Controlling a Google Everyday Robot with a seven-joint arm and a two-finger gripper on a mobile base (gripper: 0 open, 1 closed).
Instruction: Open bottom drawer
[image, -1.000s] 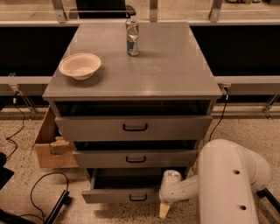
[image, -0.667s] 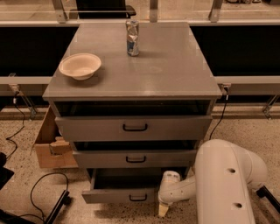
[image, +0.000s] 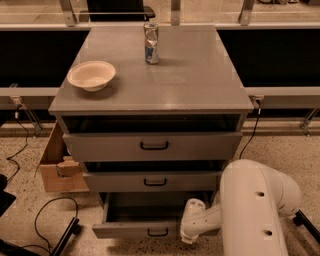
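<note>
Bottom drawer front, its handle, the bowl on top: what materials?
Narrow grey bottom drawer: likely painted sheet metal, matte even grey, thin tray walls. Its small black loop handle: dark metal or plastic, can't tell. Cream round bowl: looks paper or pulp, dull, thin rim. White arm's tool sits at the drawer front's right end.

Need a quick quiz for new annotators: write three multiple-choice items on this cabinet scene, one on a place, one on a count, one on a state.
1. Where is the bowl? A) left side of the cabinet top B) inside a drawer C) on the floor
2. How many drawer fronts carry a black handle? A) two B) three C) four
3. The bottom drawer is: A) shut B) pulled out C) removed
Answers: 1 A, it sits left of the can; 2 B, three stacked fronts each carry one; 3 B, its tray shows, with the pincer by its front's right end.
</note>
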